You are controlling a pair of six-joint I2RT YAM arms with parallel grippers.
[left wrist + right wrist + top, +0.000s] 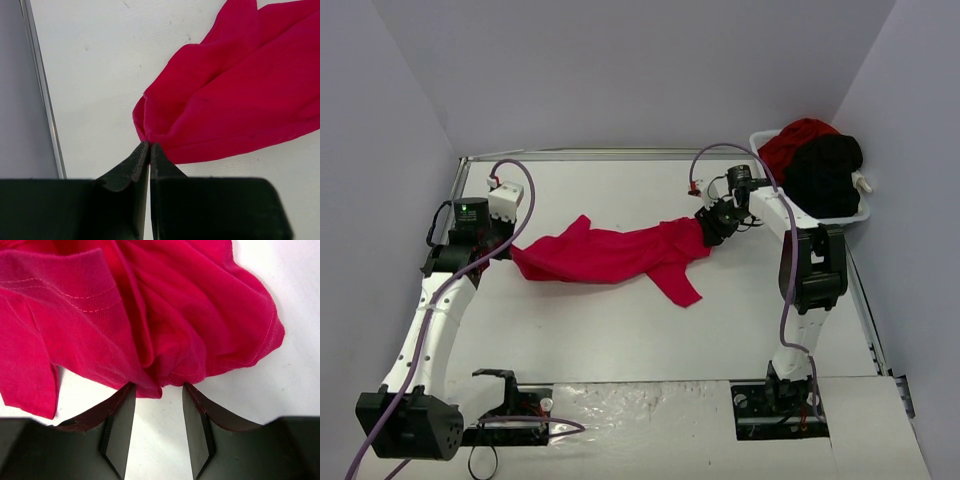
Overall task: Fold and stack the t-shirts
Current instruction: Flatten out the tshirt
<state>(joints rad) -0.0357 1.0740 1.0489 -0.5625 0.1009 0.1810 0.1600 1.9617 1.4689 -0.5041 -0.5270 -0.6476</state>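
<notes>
Step in hand, as judged: laying out the first red t-shirt (610,255), which lies as a rumpled, soft-knit band on the smooth white surface (620,330). The left end effector (150,145) is clamped shut on its gathered corner. The right end effector (158,386) is part open and holds nothing, the stitched hem lying at its tips. Next it probably needs a fresh hold on that hem; a black shirt (825,175) and a red shirt (800,135) wait heaped in the white plastic basket (840,217).

L gripper (150,146) jaws shut tight, R gripper (159,390) jaws parted, both stretched fwd, angled down.
</notes>
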